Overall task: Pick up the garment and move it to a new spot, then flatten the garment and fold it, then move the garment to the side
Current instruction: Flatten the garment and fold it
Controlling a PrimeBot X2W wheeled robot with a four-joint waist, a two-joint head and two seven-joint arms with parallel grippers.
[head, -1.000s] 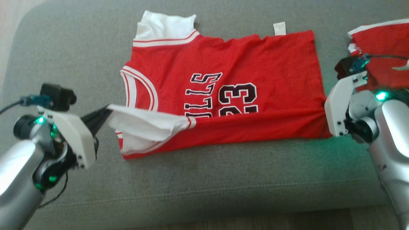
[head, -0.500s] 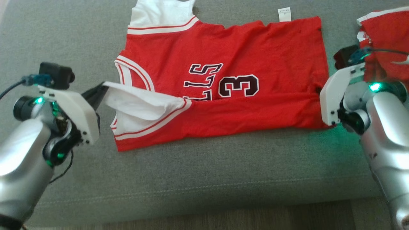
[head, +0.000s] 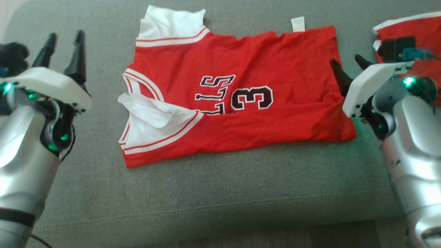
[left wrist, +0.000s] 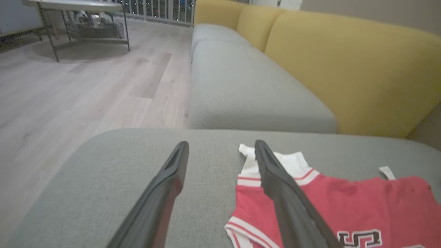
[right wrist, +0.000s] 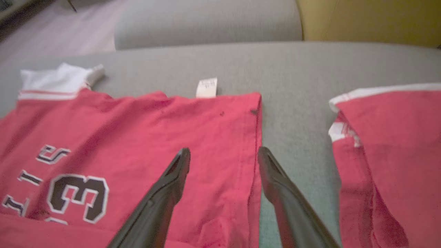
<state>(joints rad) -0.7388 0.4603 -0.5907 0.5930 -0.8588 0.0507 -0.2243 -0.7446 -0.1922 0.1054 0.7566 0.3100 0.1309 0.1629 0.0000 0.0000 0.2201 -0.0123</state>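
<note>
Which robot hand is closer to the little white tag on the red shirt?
Right. The right gripper is by the shirt hem, near the white tag; the left gripper sits beyond the collar end, far away.

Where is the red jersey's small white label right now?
In the head view, the small white fabric label sticks out past the far edge of the red basketball jersey, toward the robot's right, lying on the grey sofa cushion.
</note>
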